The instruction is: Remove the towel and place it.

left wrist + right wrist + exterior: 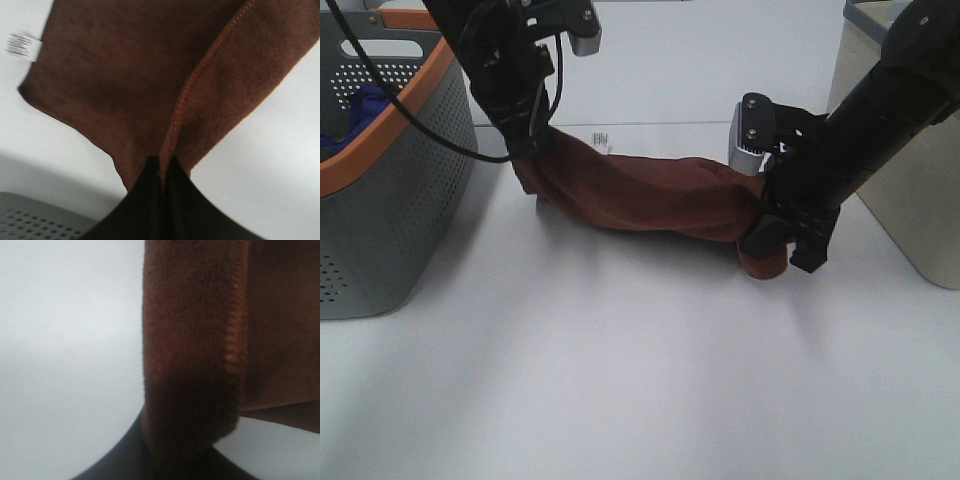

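The reddish-brown towel hangs stretched between my two grippers just above the white table, sagging in the middle, its white tag near the left end. My left gripper is shut on the towel's left corner beside the basket. In the left wrist view the cloth spreads out from the closed fingers, with the tag at one edge. My right gripper is shut on the towel's right end, where a bunched fold droops to the table. The right wrist view shows the towel pinched between dark fingers.
A grey perforated basket with an orange rim stands at the left and holds a blue cloth. A beige bin stands at the right edge. White table lies in front of the towel.
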Controlling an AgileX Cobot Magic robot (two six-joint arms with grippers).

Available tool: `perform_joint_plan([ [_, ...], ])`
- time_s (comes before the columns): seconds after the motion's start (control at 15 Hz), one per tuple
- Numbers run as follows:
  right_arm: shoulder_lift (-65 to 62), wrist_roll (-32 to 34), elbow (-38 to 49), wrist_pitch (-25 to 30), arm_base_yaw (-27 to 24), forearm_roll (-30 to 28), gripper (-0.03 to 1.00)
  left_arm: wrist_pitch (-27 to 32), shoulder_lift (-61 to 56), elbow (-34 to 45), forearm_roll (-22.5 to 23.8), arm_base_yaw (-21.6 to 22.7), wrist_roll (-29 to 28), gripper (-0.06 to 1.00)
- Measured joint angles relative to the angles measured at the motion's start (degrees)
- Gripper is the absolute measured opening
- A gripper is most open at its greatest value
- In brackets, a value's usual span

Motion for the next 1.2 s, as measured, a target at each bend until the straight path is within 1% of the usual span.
perform_joint_plan([
  [0.07,0.0,3.78,0.0,3.15,0.0,-3.27,0.0,3.84,1.32,0.0,-1.55,0.0,0.06,0.0],
  [0.13,0.0,10.71,0.0,7.85,0.0,-7.91,0.0,7.91,3.84,0.0,-3.61,0.0,0.69,0.0],
  [0.2,0.0,11.97,0.0,8.31,0.0,-8.48,0.0,8.14,4.3,0.0,-3.84,0.0,0.69,0.0],
  [0.33,0.0,16.67,0.0,9.8,0.0,-9.17,0.0,8.54,5.56,0.0,-3.95,-0.06,0.74,0.0],
  [0.47,0.0,19.02,0.0,11.52,0.0,-9.17,0.0,8.59,5.84,0.0,-4.3,-0.06,0.92,0.0],
  [0.6,0.0,20.4,0.0,13.64,0.0,-9.11,0.0,8.59,5.84,0.0,-4.98,-0.06,0.92,0.05],
  [0.67,0.0,21.43,0.0,14.15,0.0,-8.42,0.04,8.59,5.84,0.0,-5.27,-0.06,0.92,0.12],
  [0.73,0.0,23.09,0.0,14.27,0.0,-7.16,0.15,8.59,5.84,0.0,-5.84,-0.06,0.92,0.2],
  [0.87,0.0,28.19,0.0,14.21,0.0,-5.21,0.46,8.59,5.84,0.0,-6.53,-0.06,0.92,0.33],
  [0.93,0.0,29.28,0.0,14.15,0.0,-5.1,0.54,8.59,5.84,0.0,-6.76,-0.06,0.92,0.35],
  [1.0,0.0,30.31,0.0,14.15,0.0,-5.1,0.67,8.59,5.84,0.0,-6.93,-0.06,0.92,0.37],
  [1.07,0.0,31.0,0.0,14.15,0.0,-5.04,0.75,8.59,5.84,0.0,-7.1,-0.06,0.92,0.38],
  [1.13,0.0,31.63,0.0,14.15,0.0,-4.93,0.78,8.59,5.84,0.0,-7.22,-0.06,0.29,0.38],
  [1.2,0.0,34.21,0.0,14.21,0.0,-4.93,0.8,8.59,5.84,0.0,-7.33,-0.06,-1.95,0.38],
])
